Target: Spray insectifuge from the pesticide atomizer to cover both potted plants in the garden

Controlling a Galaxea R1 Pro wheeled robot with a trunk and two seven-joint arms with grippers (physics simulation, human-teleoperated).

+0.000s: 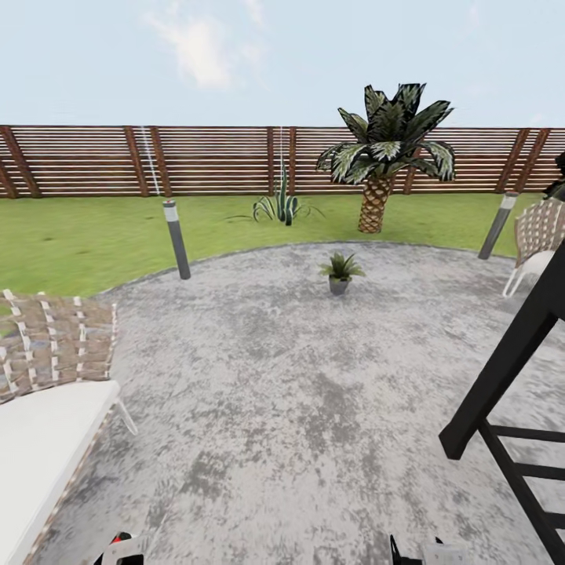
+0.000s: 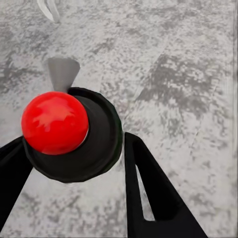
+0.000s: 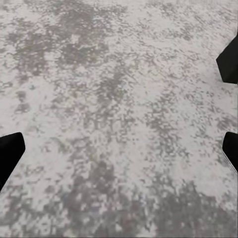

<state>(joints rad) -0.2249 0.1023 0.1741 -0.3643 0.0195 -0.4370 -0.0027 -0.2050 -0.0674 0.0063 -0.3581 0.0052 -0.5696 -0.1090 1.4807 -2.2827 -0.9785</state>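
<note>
Your left hand (image 2: 74, 163) hangs low over the mottled patio (image 1: 298, 392) with its dark fingers (image 2: 153, 193) closed on a round black part capped by a red ball (image 2: 54, 123). Beyond the red ball a small grey cone (image 2: 62, 72) sticks out from the black part. In the head view, a woven lounge chair (image 1: 47, 369) with a white cushion sits to the outer side of that hand, and a short grey bollard lamp (image 1: 176, 239) stands further ahead at the lawn's edge.

Well ahead of both hands, near the patio's far rim, one potted plant (image 1: 340, 272) stands upright in its grey pot — small and well apart from you. Behind it on the grass are a striped agave (image 1: 281, 205), a palm (image 1: 388, 153) and the slatted fence (image 1: 157, 161).

Your right hand (image 3: 119, 119) is spread wide — dark tips at the frame's edges, bare stone between. A black frame (image 1: 510, 377) rises beside it.
</note>
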